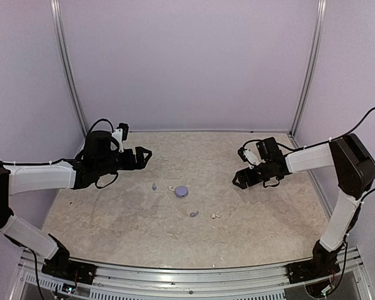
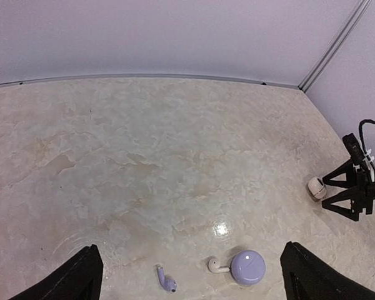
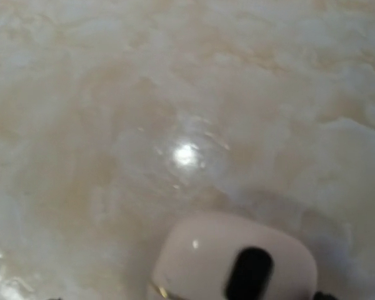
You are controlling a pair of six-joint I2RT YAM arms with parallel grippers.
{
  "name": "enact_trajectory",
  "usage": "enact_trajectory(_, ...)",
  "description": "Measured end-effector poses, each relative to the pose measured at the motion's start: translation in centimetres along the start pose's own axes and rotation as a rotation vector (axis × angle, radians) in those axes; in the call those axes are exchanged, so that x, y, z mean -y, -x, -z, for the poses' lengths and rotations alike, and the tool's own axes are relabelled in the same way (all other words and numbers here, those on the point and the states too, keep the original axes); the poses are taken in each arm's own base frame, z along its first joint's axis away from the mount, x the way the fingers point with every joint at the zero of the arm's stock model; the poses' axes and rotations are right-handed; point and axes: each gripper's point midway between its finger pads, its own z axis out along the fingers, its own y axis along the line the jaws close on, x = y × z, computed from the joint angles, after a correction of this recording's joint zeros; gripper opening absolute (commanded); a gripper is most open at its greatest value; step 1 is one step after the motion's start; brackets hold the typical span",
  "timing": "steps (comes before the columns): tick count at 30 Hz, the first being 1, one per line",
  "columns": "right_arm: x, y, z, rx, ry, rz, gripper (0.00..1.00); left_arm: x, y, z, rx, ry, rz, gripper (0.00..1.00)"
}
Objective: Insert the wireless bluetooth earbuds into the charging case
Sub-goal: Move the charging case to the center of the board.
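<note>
The left gripper point(image 1: 145, 157) and right gripper point(image 1: 239, 180) both gaped empty, the right one low by the white case point(image 3: 234, 262). A lilac earbud point(image 2: 165, 279) and white earbud point(image 2: 217, 265) lay beside the lilac case point(image 2: 248, 267); a second lilac bud point(image 1: 194, 214) and second white bud point(image 1: 215, 216) lay apart. Likely hazard: tiny buds skidding from a pinch, or colours mismatched.

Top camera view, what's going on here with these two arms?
Nothing is gripped yet. The right gripper hangs open right beside a white charging case. The left gripper is open too, above the table and apart from the lilac case. Four earbuds lie loose on the table near that case, none inserted.
</note>
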Motion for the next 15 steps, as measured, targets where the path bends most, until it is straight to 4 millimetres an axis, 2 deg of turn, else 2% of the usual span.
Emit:
enact_trajectory(5, 0.8, -1.3, -0.9, -0.044, -0.038, -0.01, 0.92, 0.0, 0.0, 0.0, 0.0, 0.001, -0.005, 0.99)
enact_trajectory(15, 3.0, -1.5, -0.8, -0.049, -0.141, -0.023, 0.91, 0.0, 0.0, 0.0, -0.001, 0.004, -0.015, 0.99)
